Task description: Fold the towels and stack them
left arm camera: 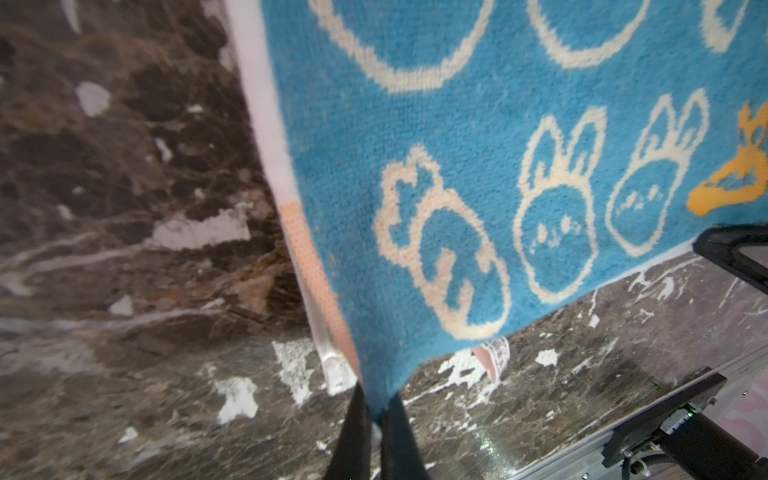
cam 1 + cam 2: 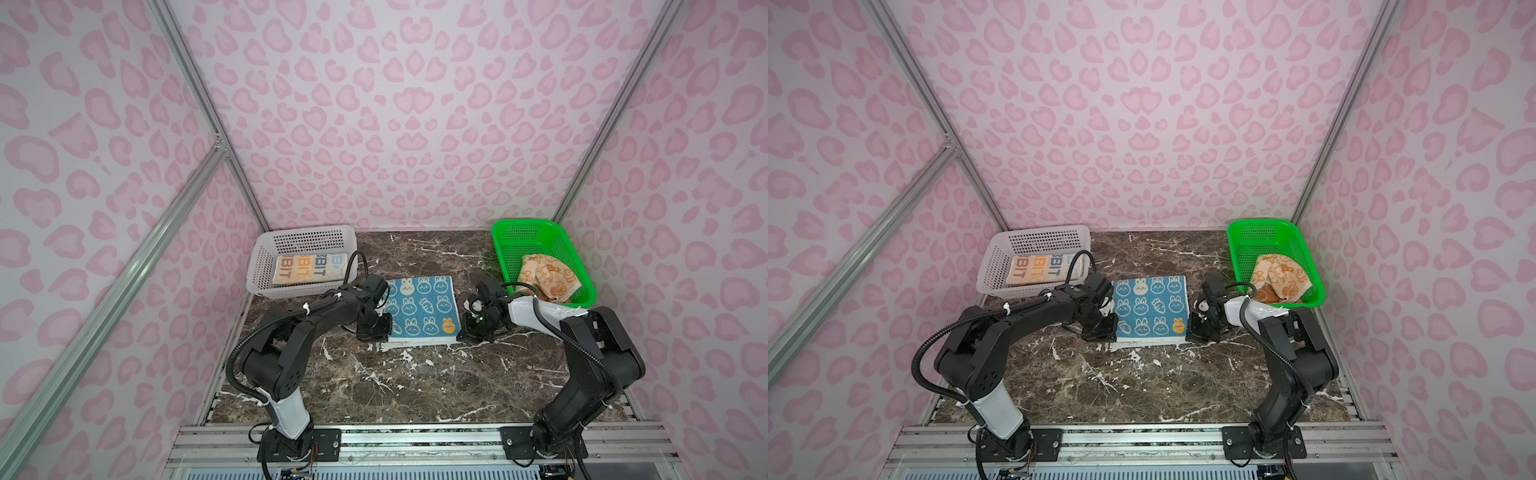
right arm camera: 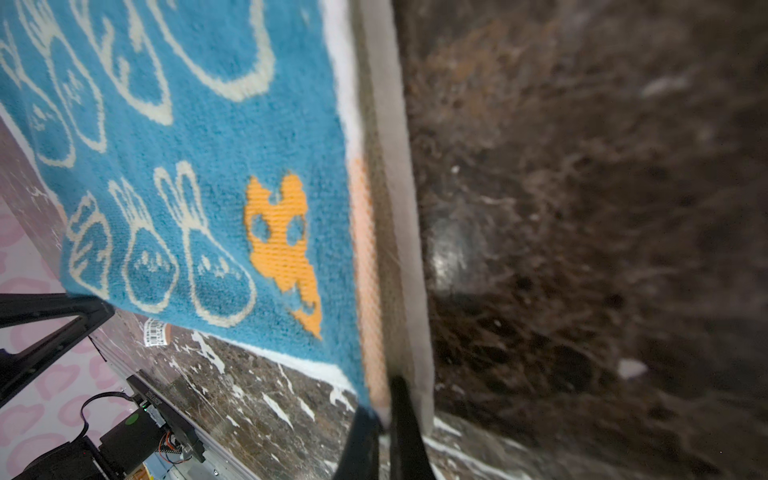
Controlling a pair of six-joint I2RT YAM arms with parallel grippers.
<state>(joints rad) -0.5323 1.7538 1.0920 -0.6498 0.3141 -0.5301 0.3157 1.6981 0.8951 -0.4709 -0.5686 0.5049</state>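
In both top views the teal towel (image 2: 422,309) is seen folded over in two layers on the table (image 2: 395,382), between the two baskets. The left gripper (image 2: 376,332) is set at its near left corner and the right gripper (image 2: 469,330) at its near right corner. A cream towel (image 2: 309,268) lies folded in the white basket (image 2: 305,232), and an orange towel (image 2: 548,276) lies crumpled in the green basket (image 2: 523,226).

In the left wrist view the left gripper (image 1: 376,415) is shown clamped shut on a corner of the teal towel (image 1: 478,145). The corner is raised slightly off the table.

In the right wrist view the right gripper (image 3: 384,409) is likewise shown pinched tight on the other near corner of the teal towel (image 3: 208,166), beside the orange rabbit. That corner is lifted a little too.

The first fold of the teal towel is judged to be nearly done, with both held corners brought over to the near edge. For the next move, both corners would need to be lowered together onto the near edge at an even pace. The cloth would have to be kept taut between the grippers, and the corners laid on the near corners before release. Uneven travel would likely give a skewed fold. The orange towel is judged to be left for afterwards.
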